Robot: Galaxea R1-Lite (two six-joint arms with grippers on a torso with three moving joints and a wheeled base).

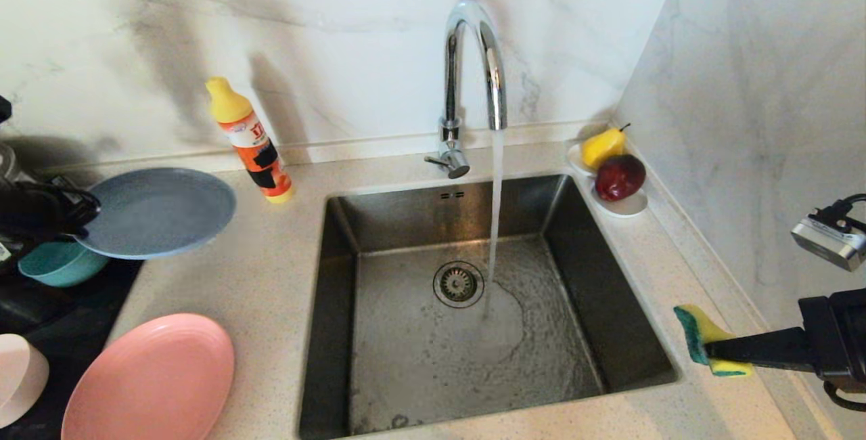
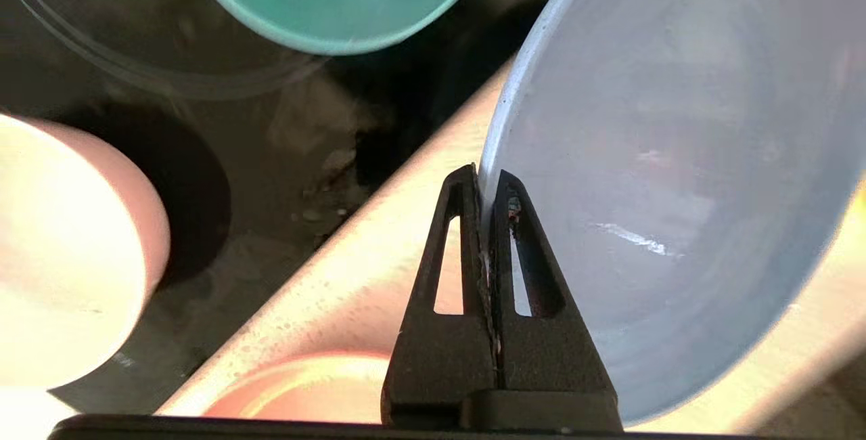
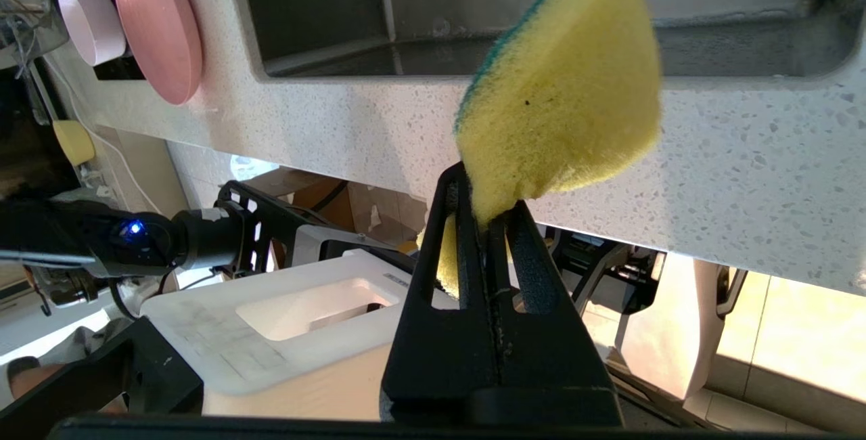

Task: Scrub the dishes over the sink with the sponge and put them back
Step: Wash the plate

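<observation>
- The left tool pinches the rim of the wide grey-blue round plate, held nearly level above the table at nine o'clock from the steel sink.
- The right tool clamps the yellow, green-backed sponge at four o'clock, its long axis running roughly twelve to six, green face toward the sink.

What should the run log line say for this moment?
left gripper: shut on grey-blue plate rim, lifted | right gripper: shut on sponge right of sink | tap: running

Black tapered end effector fingers with slotted cutouts, silver wrist camera, black cable
</observation>
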